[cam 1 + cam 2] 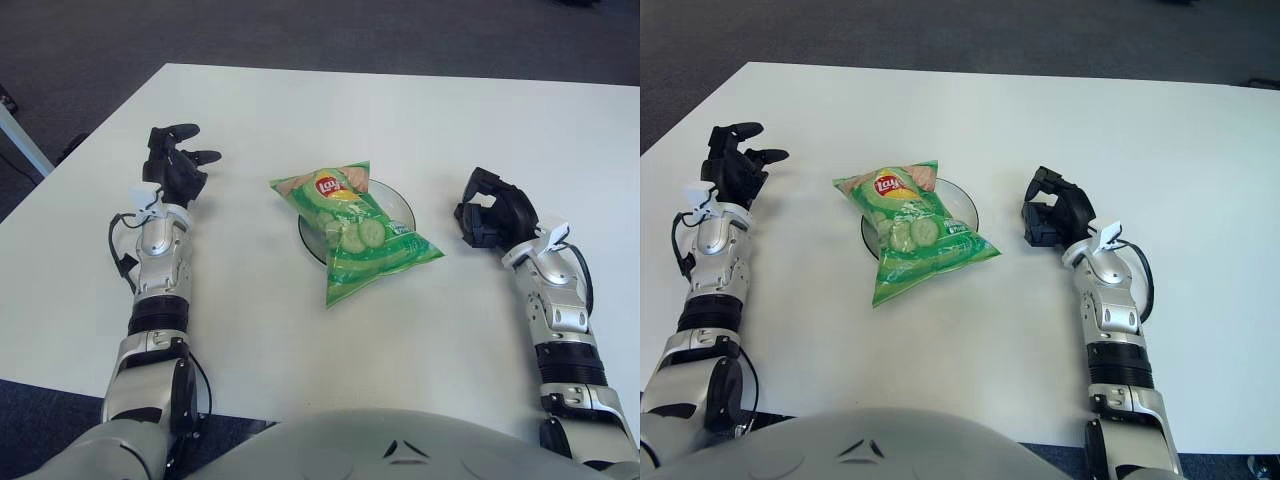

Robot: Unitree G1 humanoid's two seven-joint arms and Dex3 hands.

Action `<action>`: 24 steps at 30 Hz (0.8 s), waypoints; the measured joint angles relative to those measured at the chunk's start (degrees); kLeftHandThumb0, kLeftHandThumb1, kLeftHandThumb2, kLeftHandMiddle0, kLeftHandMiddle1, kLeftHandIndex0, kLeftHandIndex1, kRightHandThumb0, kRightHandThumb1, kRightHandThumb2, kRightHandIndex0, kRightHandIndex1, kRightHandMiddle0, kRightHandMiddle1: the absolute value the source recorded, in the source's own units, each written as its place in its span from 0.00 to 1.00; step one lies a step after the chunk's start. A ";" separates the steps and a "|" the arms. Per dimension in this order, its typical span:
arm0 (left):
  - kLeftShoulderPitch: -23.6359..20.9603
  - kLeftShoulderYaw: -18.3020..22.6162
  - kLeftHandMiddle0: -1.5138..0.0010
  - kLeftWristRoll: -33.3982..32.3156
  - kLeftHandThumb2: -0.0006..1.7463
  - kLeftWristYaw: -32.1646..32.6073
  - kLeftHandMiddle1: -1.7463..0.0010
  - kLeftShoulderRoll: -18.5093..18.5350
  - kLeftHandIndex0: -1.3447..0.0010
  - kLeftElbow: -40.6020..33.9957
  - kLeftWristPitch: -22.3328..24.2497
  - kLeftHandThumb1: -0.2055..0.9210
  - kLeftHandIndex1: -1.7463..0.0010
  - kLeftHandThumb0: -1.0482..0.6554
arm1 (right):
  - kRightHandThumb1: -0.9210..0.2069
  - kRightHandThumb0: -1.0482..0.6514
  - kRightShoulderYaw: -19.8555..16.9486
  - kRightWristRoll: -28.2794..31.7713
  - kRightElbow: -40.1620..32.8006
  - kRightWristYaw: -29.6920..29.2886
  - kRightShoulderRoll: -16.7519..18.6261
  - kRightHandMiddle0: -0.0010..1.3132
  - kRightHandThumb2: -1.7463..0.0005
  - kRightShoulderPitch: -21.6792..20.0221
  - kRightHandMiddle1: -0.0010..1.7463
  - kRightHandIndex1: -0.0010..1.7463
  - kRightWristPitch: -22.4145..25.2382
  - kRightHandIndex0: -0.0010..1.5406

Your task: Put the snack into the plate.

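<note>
One snack bag [355, 232] lies across the plate [404, 203].
Light, crinkly, slippery; pinch a corner. Left robot hand [175, 165] spread, empty; right robot hand [490, 208] curled, empty.

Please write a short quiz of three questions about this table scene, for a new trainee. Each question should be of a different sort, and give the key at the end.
1. True or false: the green Lay's snack bag lies across the dark round plate on the white table.
2. Which hand shows on the side of the bag's red logo end? A) the left hand B) the right hand C) neither
3. Fill in: neither hand touches the bag; the right hand's black fingers are ____.

Key
1. True; the bag covers most of the plate, and its lower corner hangs over the table.
2. A
3. Curled, holding nothing.
</note>
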 measured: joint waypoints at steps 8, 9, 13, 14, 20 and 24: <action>1.25 -0.74 0.19 -0.09 0.55 0.99 0.00 -1.65 0.36 -2.54 6.10 1.00 0.00 0.25 | 0.57 0.33 0.00 0.02 -0.08 0.09 -0.58 0.49 0.22 0.02 1.00 1.00 0.35 0.84; 1.33 -0.73 0.16 -0.13 0.53 0.96 0.00 -1.65 0.31 -2.69 6.86 1.00 0.00 0.26 | 0.57 0.32 0.01 0.02 -0.10 0.12 -0.68 0.49 0.22 0.02 1.00 1.00 0.36 0.84; 1.77 -0.75 0.11 -0.16 0.50 0.48 0.00 -1.64 0.22 -3.75 9.56 0.97 0.00 0.30 | 0.57 0.32 0.03 0.02 -0.21 0.18 -0.75 0.49 0.22 -0.05 1.00 1.00 0.39 0.84; 1.88 -0.77 0.09 -0.16 0.51 0.38 0.00 -1.64 0.20 -3.99 9.96 0.95 0.00 0.31 | 0.57 0.32 0.04 0.02 -0.25 0.18 -0.74 0.49 0.22 -0.06 1.00 1.00 0.43 0.84; 3.34 -1.68 0.08 0.14 0.53 0.43 0.00 -2.07 0.18 -7.81 11.02 0.88 0.00 0.34 | 0.57 0.33 0.12 -0.01 -0.99 -1.15 -0.60 0.49 0.22 0.20 1.00 1.00 0.64 0.84; 4.85 -3.56 0.08 1.08 0.54 0.68 0.00 -2.81 0.20 -11.54 11.16 0.84 0.00 0.35 | 0.57 0.33 -0.02 0.01 -1.63 -2.04 -0.36 0.49 0.22 0.57 1.00 1.00 0.87 0.84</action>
